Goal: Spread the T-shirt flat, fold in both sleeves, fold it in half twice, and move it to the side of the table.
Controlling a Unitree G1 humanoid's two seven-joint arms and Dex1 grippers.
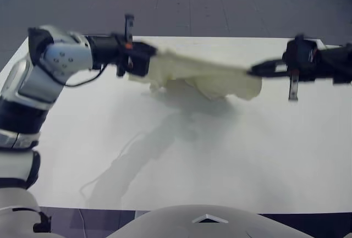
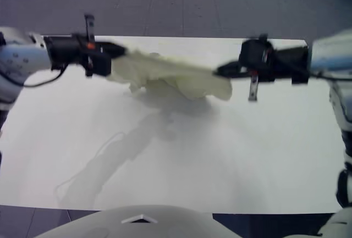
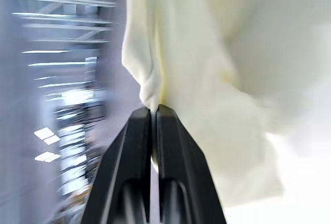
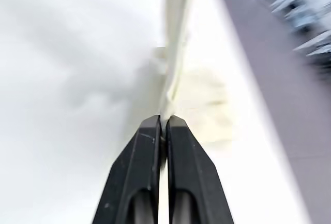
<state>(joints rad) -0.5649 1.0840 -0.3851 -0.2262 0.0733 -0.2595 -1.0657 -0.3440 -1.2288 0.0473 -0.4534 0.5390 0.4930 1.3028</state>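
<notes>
A pale yellow T-shirt (image 1: 198, 76) hangs stretched in the air over the far half of the white table (image 1: 181, 155), sagging in the middle. My left gripper (image 1: 149, 54) is shut on its left end, with cloth pinched between the black fingers (image 3: 139, 131). At the other end my right gripper (image 1: 252, 72) is shut on the shirt, its fingertips (image 4: 154, 125) clamped on a thin edge of fabric. The T-shirt (image 3: 207, 69) drapes down from the left gripper (image 3: 153, 111). A narrow strip of the T-shirt (image 4: 176, 43) runs away from the right gripper (image 4: 163, 118).
The table's far edge (image 1: 220, 38) lies just behind the shirt, with dark floor beyond. The shirt's shadow (image 1: 148, 144) falls across the middle of the table. The near half of the tabletop is bare white surface.
</notes>
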